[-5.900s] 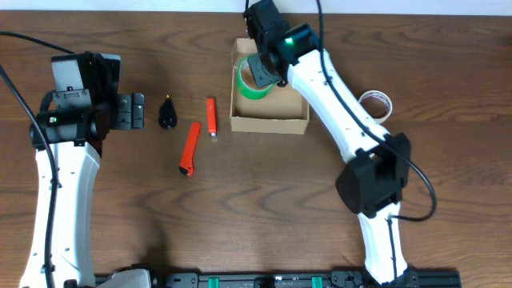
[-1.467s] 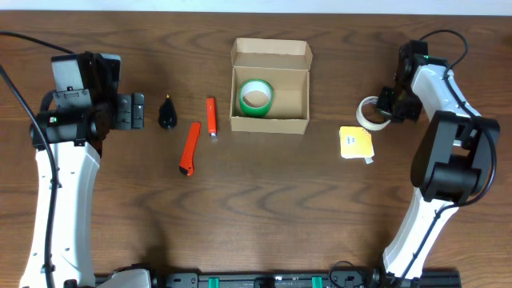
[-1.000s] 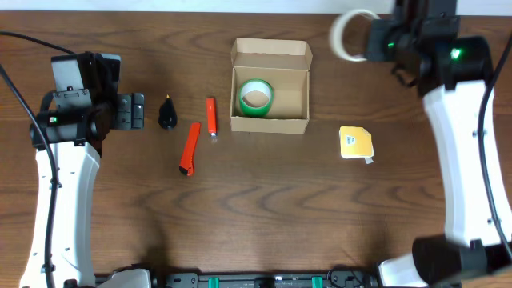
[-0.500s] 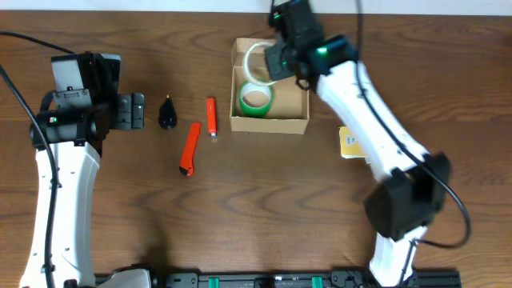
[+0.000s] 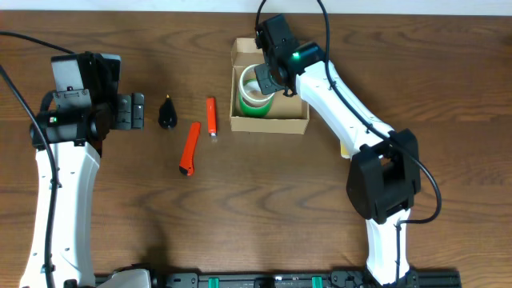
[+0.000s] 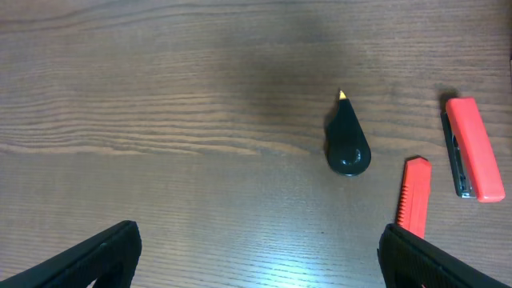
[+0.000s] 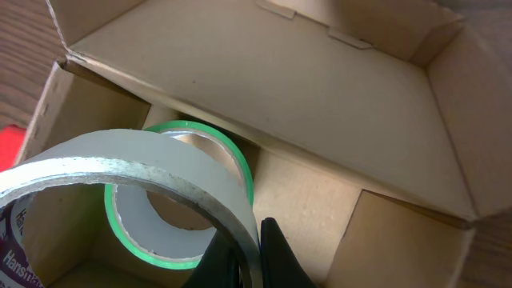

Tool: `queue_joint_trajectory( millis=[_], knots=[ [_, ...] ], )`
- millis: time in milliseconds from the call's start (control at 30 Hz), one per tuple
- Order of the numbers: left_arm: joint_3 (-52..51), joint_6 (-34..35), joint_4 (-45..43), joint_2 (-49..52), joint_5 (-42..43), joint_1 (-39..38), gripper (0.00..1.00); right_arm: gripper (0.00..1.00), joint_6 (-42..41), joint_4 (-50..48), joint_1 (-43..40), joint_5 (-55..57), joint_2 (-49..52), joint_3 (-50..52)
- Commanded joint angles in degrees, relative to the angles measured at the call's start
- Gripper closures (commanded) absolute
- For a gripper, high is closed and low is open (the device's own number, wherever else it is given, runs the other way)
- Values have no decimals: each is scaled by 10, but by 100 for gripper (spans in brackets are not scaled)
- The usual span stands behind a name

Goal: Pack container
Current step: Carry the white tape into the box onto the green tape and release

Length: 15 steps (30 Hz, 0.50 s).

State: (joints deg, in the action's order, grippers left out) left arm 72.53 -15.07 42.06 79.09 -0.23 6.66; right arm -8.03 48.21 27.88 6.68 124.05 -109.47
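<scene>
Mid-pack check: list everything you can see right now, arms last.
cardboard box: one, brown, lid open, back centre of the table.
green tape roll: one, green, lying flat in the box's left end.
white tape roll: one, off-white, held tilted over the green roll.
box cutter: one, orange, on the table left of the box.
flat tool: one, orange-red with a metal strip, between cutter and box.
teardrop object: one, black with a yellow tip, left of the cutter.
table: one, dark wood.
left pincer: open, empty, at the left.
right pincer: shut on the white roll's wall.
</scene>
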Motion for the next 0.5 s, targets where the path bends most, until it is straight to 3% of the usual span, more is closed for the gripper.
queue_joint_trajectory(
  millis=[0, 467],
  knots=[
    [12, -4, 2, 2, -4, 2, 5, 99, 4, 0, 10, 8, 16, 0],
    [12, -4, 2, 2, -4, 2, 5, 99, 4, -6, 21, 4, 63, 0]
  ],
)
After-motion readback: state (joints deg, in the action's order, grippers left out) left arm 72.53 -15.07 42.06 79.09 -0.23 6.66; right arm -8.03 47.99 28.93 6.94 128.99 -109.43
